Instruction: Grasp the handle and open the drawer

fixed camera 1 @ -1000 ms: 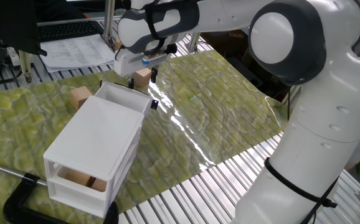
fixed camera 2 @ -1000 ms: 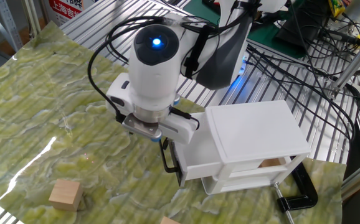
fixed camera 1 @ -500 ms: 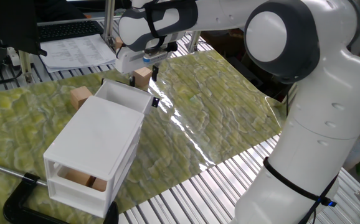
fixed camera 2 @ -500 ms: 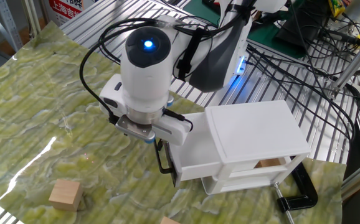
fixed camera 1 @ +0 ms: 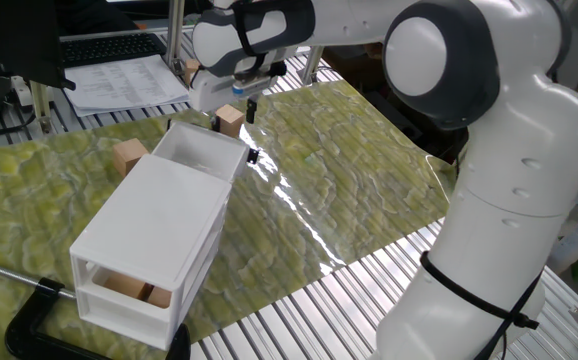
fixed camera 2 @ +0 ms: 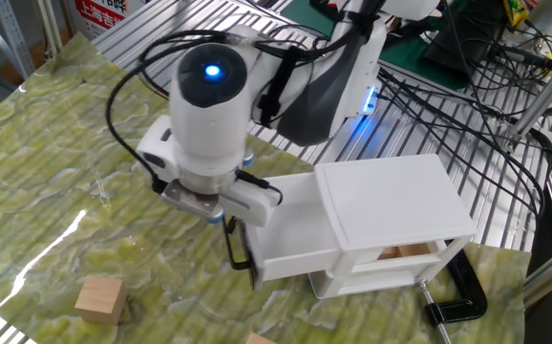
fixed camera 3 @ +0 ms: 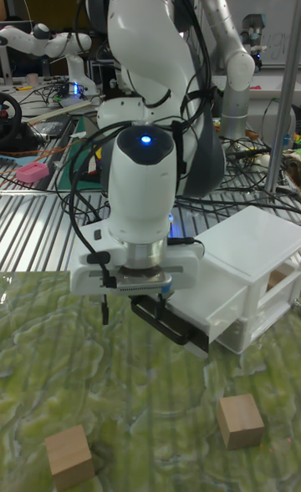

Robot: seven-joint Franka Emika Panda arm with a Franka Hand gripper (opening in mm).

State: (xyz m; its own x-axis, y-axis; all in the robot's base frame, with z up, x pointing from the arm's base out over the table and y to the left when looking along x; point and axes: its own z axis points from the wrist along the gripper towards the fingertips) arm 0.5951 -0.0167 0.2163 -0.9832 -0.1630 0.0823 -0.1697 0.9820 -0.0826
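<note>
The white two-drawer cabinet (fixed camera 2: pixel 391 205) lies on a green patterned mat. Its upper drawer (fixed camera 2: pixel 290 215) is pulled partly out, and its open tray (fixed camera 1: pixel 204 152) shows from above. My gripper (fixed camera 2: pixel 247 270) is at the drawer front, with its long black fingers (fixed camera 3: pixel 171 325) wide apart. The handle shows below the white wrist. The lower drawer (fixed camera 2: pixel 371 282) stays in the cabinet.
Tan wooden cubes (fixed camera 3: pixel 241 421) (fixed camera 3: pixel 68 457) lie on the mat in front of the drawer, and two more (fixed camera 1: pixel 129 155) (fixed camera 1: pixel 229 120) sit inside the cabinet. A black clamp (fixed camera 2: pixel 457 296) holds the cabinet's rear. Cables (fixed camera 2: pixel 467 86) run over the slatted metal table.
My gripper has moved away from the cabinet. The upper drawer has slid further out with it. The cabinet and cubes have stayed put.
</note>
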